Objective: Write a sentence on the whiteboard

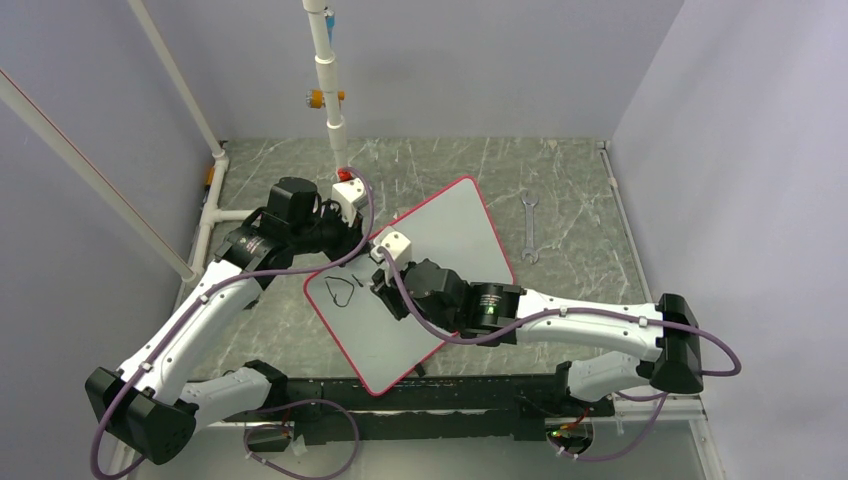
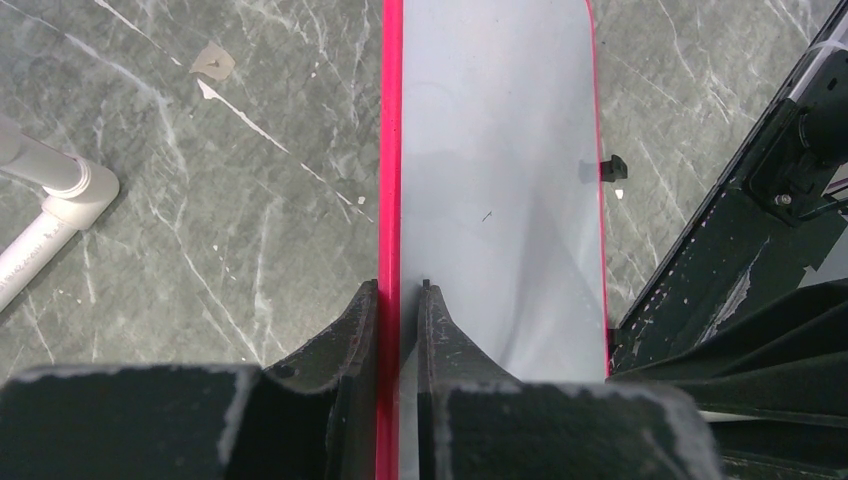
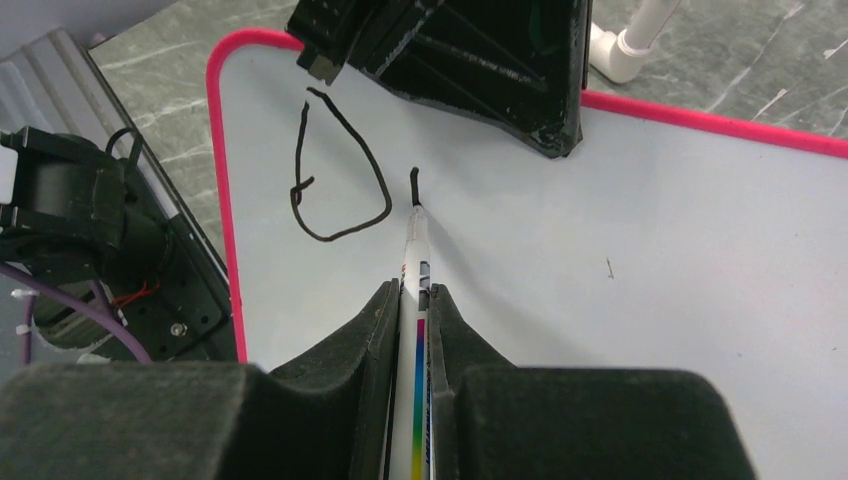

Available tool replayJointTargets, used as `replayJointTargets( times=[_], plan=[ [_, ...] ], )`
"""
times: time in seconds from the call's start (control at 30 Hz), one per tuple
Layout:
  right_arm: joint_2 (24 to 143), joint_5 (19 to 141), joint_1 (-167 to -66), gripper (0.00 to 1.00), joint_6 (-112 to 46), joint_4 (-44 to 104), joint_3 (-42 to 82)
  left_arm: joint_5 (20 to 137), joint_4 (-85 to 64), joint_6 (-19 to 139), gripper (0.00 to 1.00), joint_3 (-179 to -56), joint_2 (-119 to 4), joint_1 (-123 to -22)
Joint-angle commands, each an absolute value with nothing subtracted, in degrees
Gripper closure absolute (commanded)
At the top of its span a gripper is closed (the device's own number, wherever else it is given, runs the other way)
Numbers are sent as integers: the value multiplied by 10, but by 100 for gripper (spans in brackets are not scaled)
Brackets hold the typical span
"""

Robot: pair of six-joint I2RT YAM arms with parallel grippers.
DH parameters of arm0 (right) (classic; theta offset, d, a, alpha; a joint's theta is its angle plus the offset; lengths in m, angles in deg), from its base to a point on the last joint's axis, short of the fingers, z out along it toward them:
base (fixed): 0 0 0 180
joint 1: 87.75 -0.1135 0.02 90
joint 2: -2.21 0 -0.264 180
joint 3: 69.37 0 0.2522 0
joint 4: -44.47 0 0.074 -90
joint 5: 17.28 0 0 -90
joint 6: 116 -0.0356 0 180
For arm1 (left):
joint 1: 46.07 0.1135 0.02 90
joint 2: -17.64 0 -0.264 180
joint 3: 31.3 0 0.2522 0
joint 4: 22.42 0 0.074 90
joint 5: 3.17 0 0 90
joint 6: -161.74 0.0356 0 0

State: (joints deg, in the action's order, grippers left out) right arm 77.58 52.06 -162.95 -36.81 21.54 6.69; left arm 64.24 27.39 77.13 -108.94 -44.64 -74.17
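The whiteboard [image 1: 450, 230] lies tilted on the marble table, white with a red rim. My left gripper [image 1: 362, 240] is shut on its far-left edge, and in the left wrist view its jaws [image 2: 400, 290] pinch the red rim [image 2: 390, 150]. My right gripper [image 3: 415, 290] is shut on a white marker [image 3: 413, 250] with a rainbow stripe. The marker's tip touches the whiteboard [image 3: 650, 250]. Of the sentence, one black looped letter [image 3: 385, 195] and a short stroke [image 3: 414, 180] at the marker's tip show.
A metal wrench [image 1: 529, 228] lies on the table to the right of the board. White pipes [image 1: 325, 80] stand at the back and left. A black rail [image 1: 450, 390] runs along the near edge, just below the board's lower corner.
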Motion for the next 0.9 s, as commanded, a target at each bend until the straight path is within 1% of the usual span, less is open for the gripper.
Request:
replayJointTargets(
  times=[0.0,0.5,0.7,0.87],
  plan=[
    [789,488,-1623,100,-358,227,99,667,273,802,100,-1088,-437,-744],
    [781,481,-1616,100,-357,213,116,670,270,802,100,-1087,-433,-744],
    [734,493,-1616,100,-360,213,116,671,270,802,100,-1087,-433,-744],
    [683,487,-1616,100,-377,226,75,680,273,806,100,-1088,-433,-744]
  ],
)
